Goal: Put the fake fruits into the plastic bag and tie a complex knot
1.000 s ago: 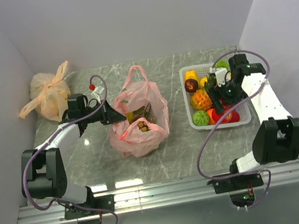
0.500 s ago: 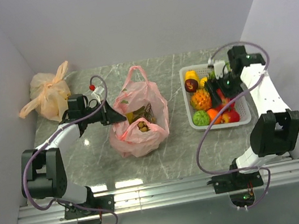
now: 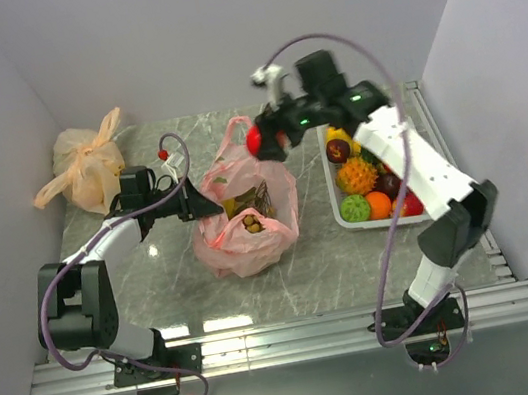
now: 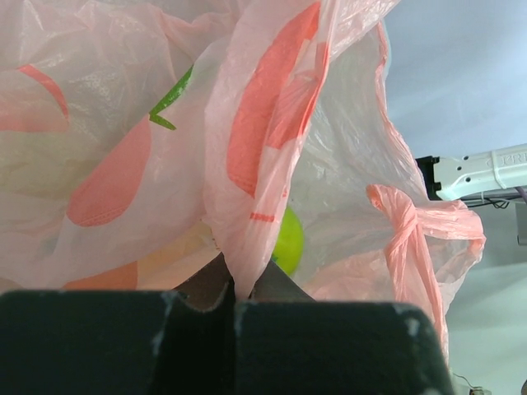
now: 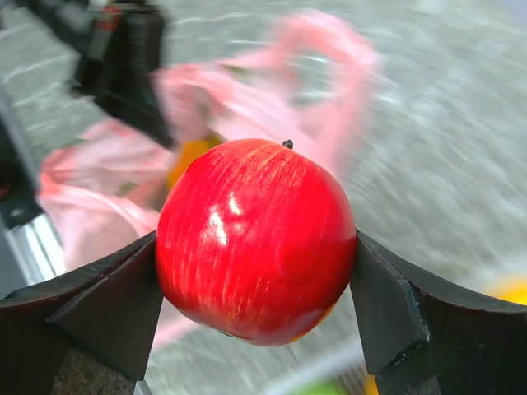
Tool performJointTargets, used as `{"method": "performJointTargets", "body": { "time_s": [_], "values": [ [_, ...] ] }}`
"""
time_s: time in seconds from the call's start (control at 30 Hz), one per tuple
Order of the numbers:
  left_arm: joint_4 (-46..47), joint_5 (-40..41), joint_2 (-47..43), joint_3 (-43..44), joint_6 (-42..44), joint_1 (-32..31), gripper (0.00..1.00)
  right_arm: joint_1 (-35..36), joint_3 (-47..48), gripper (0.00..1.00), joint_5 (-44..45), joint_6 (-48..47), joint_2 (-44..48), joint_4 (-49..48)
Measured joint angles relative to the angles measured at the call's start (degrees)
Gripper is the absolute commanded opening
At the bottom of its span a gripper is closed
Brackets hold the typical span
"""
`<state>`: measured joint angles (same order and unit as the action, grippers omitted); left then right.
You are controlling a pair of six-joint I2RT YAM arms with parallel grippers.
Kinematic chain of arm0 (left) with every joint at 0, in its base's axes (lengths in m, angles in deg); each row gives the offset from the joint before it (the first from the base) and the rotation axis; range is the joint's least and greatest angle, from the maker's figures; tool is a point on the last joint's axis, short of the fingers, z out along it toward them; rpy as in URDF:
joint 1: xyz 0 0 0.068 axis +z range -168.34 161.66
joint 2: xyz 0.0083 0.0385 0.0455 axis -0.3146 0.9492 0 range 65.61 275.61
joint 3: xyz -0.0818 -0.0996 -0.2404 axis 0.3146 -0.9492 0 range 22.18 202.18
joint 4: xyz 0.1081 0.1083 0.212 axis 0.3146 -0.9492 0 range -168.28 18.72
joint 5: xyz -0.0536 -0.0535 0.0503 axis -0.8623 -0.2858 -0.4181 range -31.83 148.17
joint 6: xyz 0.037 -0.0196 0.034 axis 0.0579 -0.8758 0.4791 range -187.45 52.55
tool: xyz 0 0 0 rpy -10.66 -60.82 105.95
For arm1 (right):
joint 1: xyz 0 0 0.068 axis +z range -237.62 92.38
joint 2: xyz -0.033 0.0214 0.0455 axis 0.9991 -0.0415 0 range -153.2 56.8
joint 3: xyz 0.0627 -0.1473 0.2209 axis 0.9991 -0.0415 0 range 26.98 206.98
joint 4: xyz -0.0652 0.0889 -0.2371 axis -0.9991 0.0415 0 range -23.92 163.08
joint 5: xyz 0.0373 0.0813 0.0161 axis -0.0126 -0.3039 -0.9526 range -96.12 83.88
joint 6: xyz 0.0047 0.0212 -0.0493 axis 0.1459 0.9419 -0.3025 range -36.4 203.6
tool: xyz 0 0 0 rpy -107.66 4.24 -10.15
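Observation:
The pink plastic bag (image 3: 245, 206) lies open mid-table with several fruits inside; a green one (image 4: 287, 240) shows through the film. My left gripper (image 3: 206, 203) is shut on the bag's left rim (image 4: 247, 206) and holds it up. My right gripper (image 3: 260, 142) is shut on a red apple (image 5: 257, 240), held in the air above the bag's far handle; the apple also shows in the top view (image 3: 255, 140). More fake fruits (image 3: 357, 178), in orange, green, red and yellow, lie in the white basket (image 3: 340, 213) at the right.
A pale orange knotted bag (image 3: 87, 168) sits in the far left corner. White walls close the table on the left, back and right. The right arm stretches across over the basket. Bare marble lies in front of the bag.
My right gripper has lifted the red apple out of the basket and swung left to above the pink bag. The left gripper has kept its hold on the bag's rim.

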<state>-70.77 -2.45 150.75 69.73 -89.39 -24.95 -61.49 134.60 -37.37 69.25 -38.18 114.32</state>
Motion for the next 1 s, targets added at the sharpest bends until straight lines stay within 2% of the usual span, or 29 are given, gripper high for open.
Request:
{"method": "performJointTargets", "body": {
  "time_s": [0.17,0.23,0.3,0.4,0.47,0.63,0.77,0.9,1.0],
  "values": [
    [-0.7,-0.2,0.1,0.4,-0.1,0.0,0.01,11.9,-5.2,0.53,6.6,0.4,-5.6,-5.6],
    [-0.8,-0.3,0.1,0.4,-0.3,0.0,0.0,15.4,-8.8,0.65,9.7,0.7,-6.8,-6.9],
    [-0.8,-0.4,0.2,0.5,-0.3,0.0,0.01,18.2,-12.3,0.84,12.4,1.1,-7.7,-7.3],
    [-0.8,-0.6,0.5,0.5,-0.3,0.0,0.0,20.4,-15.3,0.95,15.6,1.6,-8.4,-6.9],
    [-0.8,-0.6,0.9,0.5,-0.3,0.0,0.01,20.9,-15.5,0.98,16.9,2.0,-8.3,-6.6],
    [-1.0,-0.6,1.0,0.8,-0.2,0.0,0.01,20.4,-12.6,0.99,18.3,2.1,-7.2,-5.9],
    [-1.0,-0.6,1.0,0.9,-0.2,0.0,0.0,17.8,-9.9,1.0,16.2,2.1,-3.2,-4.8],
    [-1.8,-0.6,1.0,1.0,0.0,0.0,0.0,10.4,-6.9,0.97,11.4,3.7,1.6,-5.1],
    [-2.3,-0.6,1.0,1.0,0.0,0.0,0.0,1.5,-6.4,0.92,9.5,5.0,4.3,-5.6]
  ]
}}
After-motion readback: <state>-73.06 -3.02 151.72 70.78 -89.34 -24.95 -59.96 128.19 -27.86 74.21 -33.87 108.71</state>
